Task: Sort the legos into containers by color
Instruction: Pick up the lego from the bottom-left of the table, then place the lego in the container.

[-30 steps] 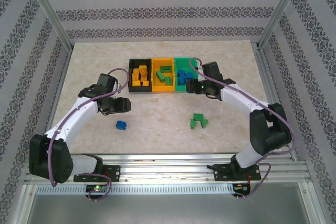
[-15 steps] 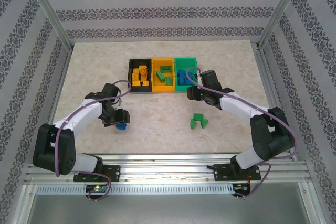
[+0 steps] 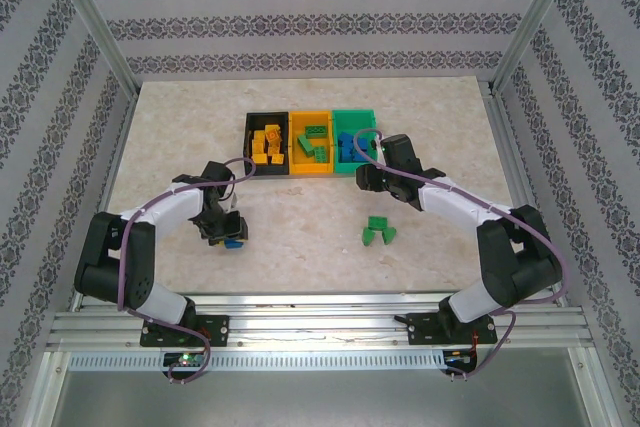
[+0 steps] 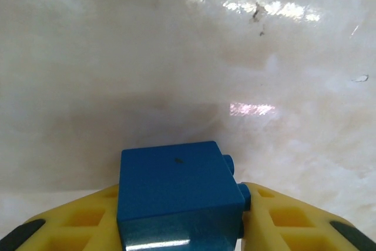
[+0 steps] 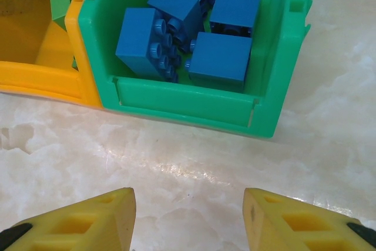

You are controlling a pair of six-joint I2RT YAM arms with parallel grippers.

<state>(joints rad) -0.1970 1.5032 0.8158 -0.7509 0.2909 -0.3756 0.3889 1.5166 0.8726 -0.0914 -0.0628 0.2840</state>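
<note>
Blue lego [image 4: 176, 198] cut off by the lower frame edge

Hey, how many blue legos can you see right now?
6. Five blue legos lie piled in the green bin; one more blue lego sits gripped in the left gripper. Others may be hidden underneath the pile.

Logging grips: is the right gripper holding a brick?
No, the right gripper stands open over bare table, nothing between its jaws.
</note>
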